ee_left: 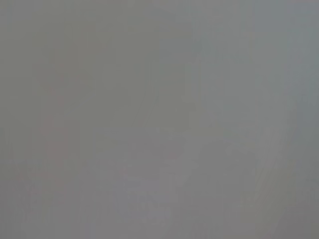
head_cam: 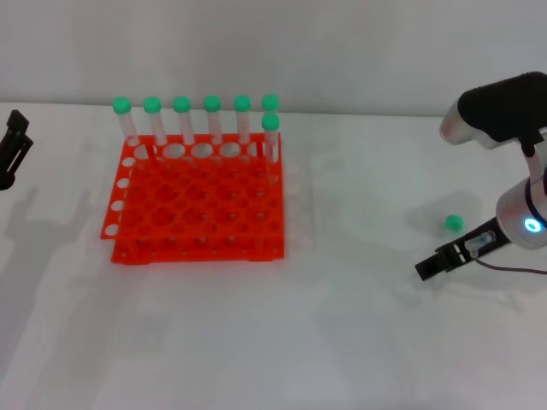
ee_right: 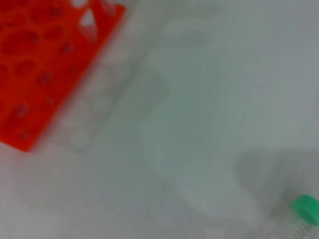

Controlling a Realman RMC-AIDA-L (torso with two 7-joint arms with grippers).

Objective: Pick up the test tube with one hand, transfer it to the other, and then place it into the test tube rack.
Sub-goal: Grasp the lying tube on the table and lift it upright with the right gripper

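Observation:
The test tube lies on the white table at the right; its green cap [head_cam: 453,223] shows clearly, its clear body is hard to make out. The cap also shows in the right wrist view [ee_right: 305,207], with the tube running out of the picture. My right gripper [head_cam: 425,268], on the blue-lit arm, hangs low over the table just in front of the cap and a little to its left, with nothing seen in it. My left gripper [head_cam: 12,147] is at the far left edge, away from everything. The orange-red rack [head_cam: 197,224] stands left of centre and shows in the right wrist view [ee_right: 40,64].
Several green-capped tubes [head_cam: 182,120] stand upright in the rack's back row, and one more [head_cam: 271,141] stands at its back right corner. The white table stretches between the rack and the right arm. The left wrist view shows only plain grey.

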